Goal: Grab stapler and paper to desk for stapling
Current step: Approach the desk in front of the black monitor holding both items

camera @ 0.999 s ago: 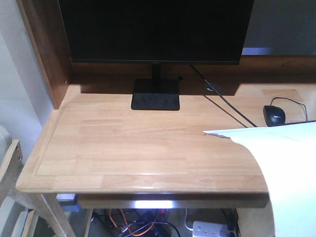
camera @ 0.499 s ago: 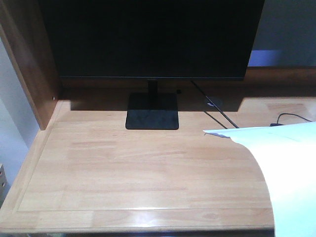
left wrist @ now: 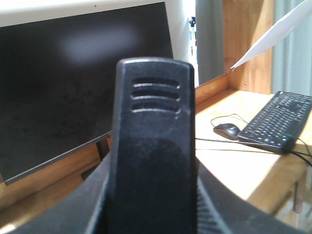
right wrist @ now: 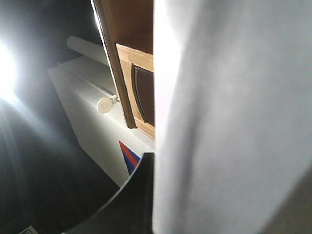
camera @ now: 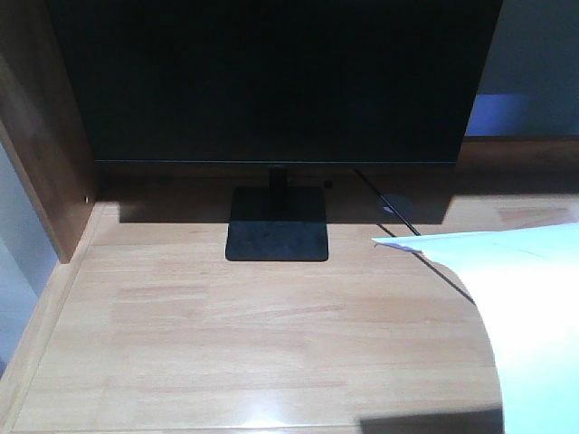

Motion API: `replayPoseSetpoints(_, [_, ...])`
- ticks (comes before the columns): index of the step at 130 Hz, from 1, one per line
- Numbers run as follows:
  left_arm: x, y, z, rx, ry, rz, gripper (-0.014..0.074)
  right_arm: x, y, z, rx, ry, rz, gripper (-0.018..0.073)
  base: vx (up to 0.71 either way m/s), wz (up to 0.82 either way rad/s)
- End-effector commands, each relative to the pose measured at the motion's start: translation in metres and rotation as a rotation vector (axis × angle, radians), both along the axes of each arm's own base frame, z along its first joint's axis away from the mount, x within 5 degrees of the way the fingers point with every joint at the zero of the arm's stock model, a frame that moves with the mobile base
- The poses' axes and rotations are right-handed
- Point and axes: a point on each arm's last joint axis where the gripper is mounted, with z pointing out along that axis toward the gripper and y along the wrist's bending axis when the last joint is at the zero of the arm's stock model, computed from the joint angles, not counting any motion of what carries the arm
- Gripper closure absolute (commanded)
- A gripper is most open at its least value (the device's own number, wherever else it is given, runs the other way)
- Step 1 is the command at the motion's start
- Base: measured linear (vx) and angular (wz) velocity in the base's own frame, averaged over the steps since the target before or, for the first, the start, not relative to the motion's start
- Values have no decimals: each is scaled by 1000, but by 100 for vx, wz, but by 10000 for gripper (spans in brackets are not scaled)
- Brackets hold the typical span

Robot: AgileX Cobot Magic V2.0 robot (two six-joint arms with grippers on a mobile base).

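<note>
The black stapler [left wrist: 153,146] fills the middle of the left wrist view, and my left gripper [left wrist: 155,209] is shut on it, a finger at each side. The white paper [camera: 534,307] hangs curved in the air over the right part of the desk [camera: 226,344] in the front view. Its corner [left wrist: 273,34] shows at the top right of the left wrist view. In the right wrist view the paper [right wrist: 229,122] covers the right half, and my right gripper [right wrist: 161,200] is shut on its edge. Only one black finger [right wrist: 136,200] shows there; the sheet hides the other.
A large dark monitor [camera: 271,81] stands at the back of the desk on a flat black base [camera: 277,237], with a cable [camera: 398,217] trailing right. A brown side panel [camera: 36,136] walls the left. A black mouse [left wrist: 226,130] and keyboard [left wrist: 278,119] lie further right.
The front view has closed in on the desk: the monitor looms larger, and the desk's front edge and the mouse have left the frame. The held paper keeps its place at the right.
</note>
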Motion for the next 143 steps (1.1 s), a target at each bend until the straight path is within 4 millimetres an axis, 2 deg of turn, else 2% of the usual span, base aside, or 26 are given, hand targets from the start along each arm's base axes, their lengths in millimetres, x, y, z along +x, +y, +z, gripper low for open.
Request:
replayPoseSetpoints(1, [1, 1, 17, -88, -84, 10, 603, -4, -2, 11, 4, -64, -25, 565, 8, 0])
replayPoseSetpoints(143, [1, 1, 17, -88, -84, 10, 603, -4, -1, 11, 3, -61, -24, 565, 3, 0])
